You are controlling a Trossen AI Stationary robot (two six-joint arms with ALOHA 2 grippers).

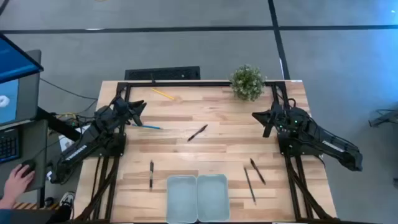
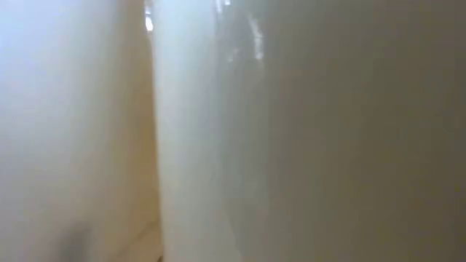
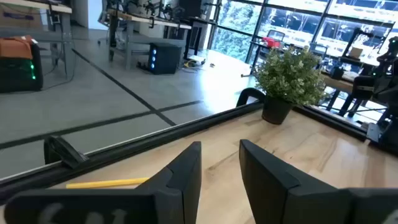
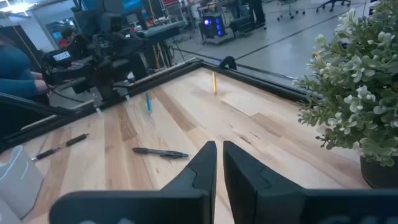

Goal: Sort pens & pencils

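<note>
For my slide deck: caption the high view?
Two idle arms flank a wooden table with scattered pens, pencils and two trays.

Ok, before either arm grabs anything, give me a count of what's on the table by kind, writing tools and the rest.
Black pens: 3
Pencils: 3, one yellow pencil, one blue pencil, one dark pencil
Pale trays: 2
Potted plant: 1
Total: 9
</note>
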